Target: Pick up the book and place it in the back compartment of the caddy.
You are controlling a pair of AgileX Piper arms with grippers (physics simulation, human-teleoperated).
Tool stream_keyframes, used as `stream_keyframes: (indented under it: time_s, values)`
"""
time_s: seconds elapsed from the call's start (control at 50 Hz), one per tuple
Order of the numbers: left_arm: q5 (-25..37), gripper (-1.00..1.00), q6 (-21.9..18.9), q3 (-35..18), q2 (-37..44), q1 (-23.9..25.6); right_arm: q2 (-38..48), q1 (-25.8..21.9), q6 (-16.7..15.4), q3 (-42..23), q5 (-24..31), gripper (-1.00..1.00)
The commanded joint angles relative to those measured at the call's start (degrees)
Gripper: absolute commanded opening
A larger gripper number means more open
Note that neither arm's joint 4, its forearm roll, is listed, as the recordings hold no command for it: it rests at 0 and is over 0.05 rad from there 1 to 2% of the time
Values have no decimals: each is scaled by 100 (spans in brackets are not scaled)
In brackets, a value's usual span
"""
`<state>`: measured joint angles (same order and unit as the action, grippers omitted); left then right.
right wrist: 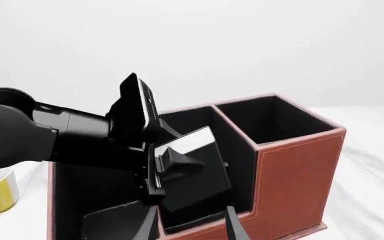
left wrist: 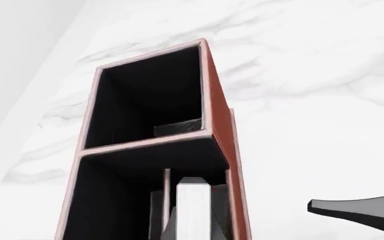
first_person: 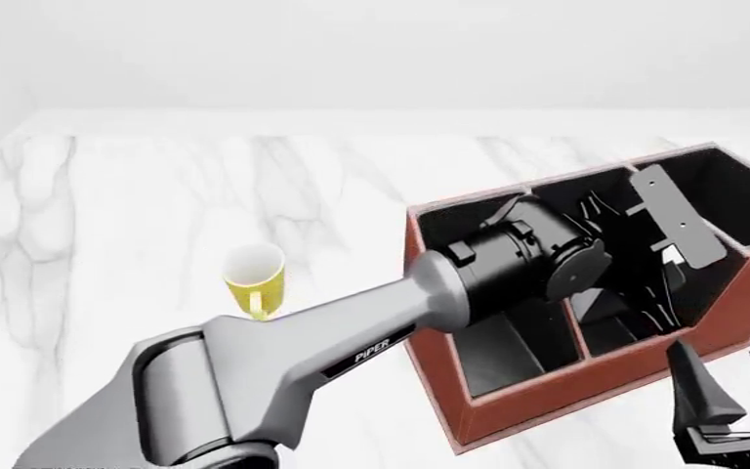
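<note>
While the left end effector (right wrist: pixel 178 167) clamps the book (right wrist: pixel 195 175) tilted inside a middle cell of the caddy (first_person: pixel 570 386), the book sits inside the rim, walls close on both sides. Toward the desk's (first_person: pixel 153 186) right near corner, the right end effector (first_person: pixel 727 391) hangs spread wide. A mug (first_person: pixel 255 277) stands well apart to the left.

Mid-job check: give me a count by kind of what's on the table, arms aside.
book: 1, black, in the left gripper inside the caddy
caddy: 1, reddish-brown
mug: 1, yellow
Total: 3
</note>
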<state>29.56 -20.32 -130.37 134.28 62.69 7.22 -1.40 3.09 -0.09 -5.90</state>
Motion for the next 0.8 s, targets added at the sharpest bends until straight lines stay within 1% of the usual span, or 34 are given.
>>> stream_keyframes:
  time_s: [0.02, 0.08, 0.18, 0.22, 0.24, 0.26, 0.28, 0.32, 0.42, 0.5, 0.56, 0.6, 0.66, 0.76, 0.8]
  values:
    - [-161, -100, -17, -98, 72, -66, 65, -2, 16, -1, -58, 100]
    - [-91, -100, -70, -251, 214, -138, 76, -2, 14, -1, -69, 100]
    - [-237, -100, -9, -111, 194, -138, 80, -1, 25, -1, -69, 100]
    - [-425, -100, -50, 65, 116, -133, 101, 2, 26, 0, -87, 100]
    - [-594, -100, -58, 327, -23, -49, 102, 2, 28, -1, -87, 100]
    - [-554, -100, 45, 341, -20, 2, 106, 2, 29, 0, -91, 100]
    - [-551, -100, -35, 241, 55, -61, 103, 3, 29, -1, -86, 100]
    - [-551, -100, -9, 154, 98, -70, 115, 5, 34, -1, -96, 100]
    - [-558, -100, 1, 107, 151, -60, 196, 5, 46, 2, -171, 100]
    - [-627, -100, 33, 131, 203, -64, 102, -1, 64, -2, -74, 100]
    - [-695, -100, 3, 177, 255, -74, 146, 5, 75, -2, -114, 100]
    - [-701, -100, 58, 175, 277, -63, 141, 3, 76, -3, -108, 100]
    - [-699, -100, 51, 128, 339, -86, 179, 10, 84, -2, -143, 100]
    - [-678, -100, 80, 58, 408, -106, 77, 9, 80, 8, -47, 100]
    - [-663, -100, 3, -44, 480, -172, 71, 9, 83, 8, -39, 100]
